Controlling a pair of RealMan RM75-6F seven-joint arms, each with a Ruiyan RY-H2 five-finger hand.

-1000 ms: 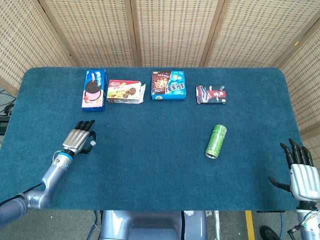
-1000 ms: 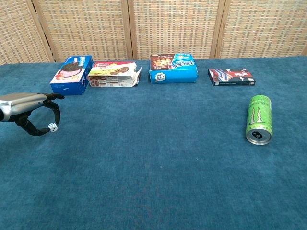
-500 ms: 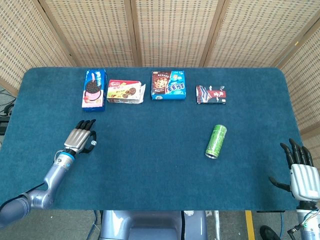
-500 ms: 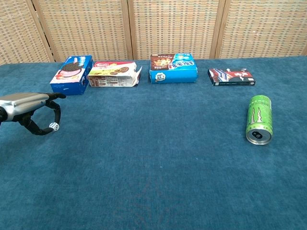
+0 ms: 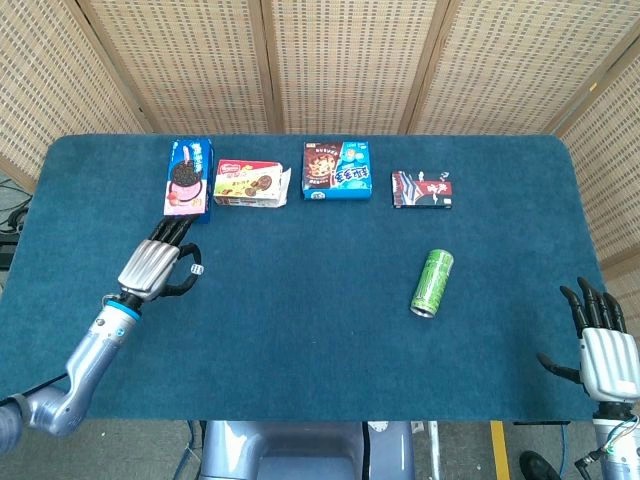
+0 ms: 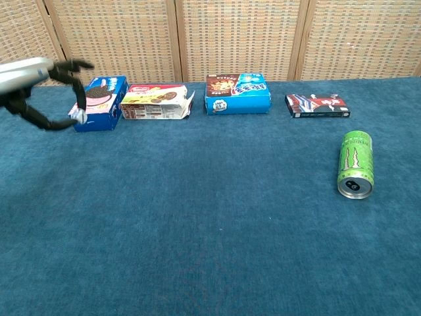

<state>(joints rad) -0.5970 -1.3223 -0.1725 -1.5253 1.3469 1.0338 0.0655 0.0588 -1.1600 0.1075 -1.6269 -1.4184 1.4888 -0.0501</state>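
Observation:
My left hand (image 5: 155, 265) is raised above the left part of the blue table (image 5: 300, 340) and pinches a small white die (image 5: 197, 269) between thumb and a finger. In the chest view the left hand (image 6: 39, 82) hangs high at the left edge, with the die (image 6: 79, 116) showing in front of the Oreo box (image 6: 99, 103). My right hand (image 5: 605, 350) stays off the table's near right corner, fingers spread, holding nothing. It does not show in the chest view.
Along the far side lie the Oreo box (image 5: 187, 180), a yellow-red cookie box (image 5: 248, 184), a blue-brown snack box (image 5: 338, 169) and a flat dark box (image 5: 422, 189). A green can (image 5: 432, 283) lies on its side at the right.
My left hand has lifted off the table with the die pinched in it, rising and moving a little forward and right. The right hand and the other things have not moved.

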